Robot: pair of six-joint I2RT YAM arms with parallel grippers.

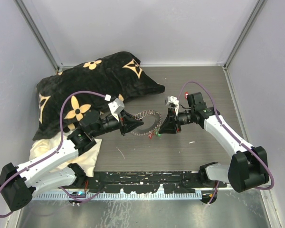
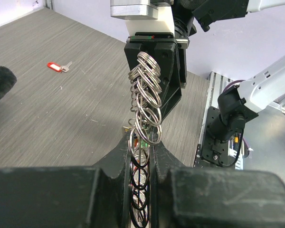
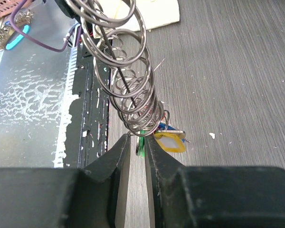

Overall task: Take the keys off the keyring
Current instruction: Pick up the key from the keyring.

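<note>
The keyring (image 1: 147,122), a silvery wire coil, hangs in the air between my two grippers. My left gripper (image 2: 143,153) is shut on its left end, with the loops pinched between the black fingers (image 2: 115,156). My right gripper (image 3: 137,142) sits at the coil's other end (image 3: 128,80), its jaws a narrow gap apart. A green key (image 3: 141,145) hangs in that gap beside the right finger, with daylight on its other side. A yellow-tagged key (image 3: 170,142) and a blue one dangle from the coil next to it. A red key (image 2: 57,67) lies loose on the table.
A black pillow with a tan flower pattern (image 1: 85,85) fills the back left, over a cream cloth (image 1: 40,148). Grey walls close in the table on three sides. A black rail (image 1: 147,183) runs along the near edge between the arm bases.
</note>
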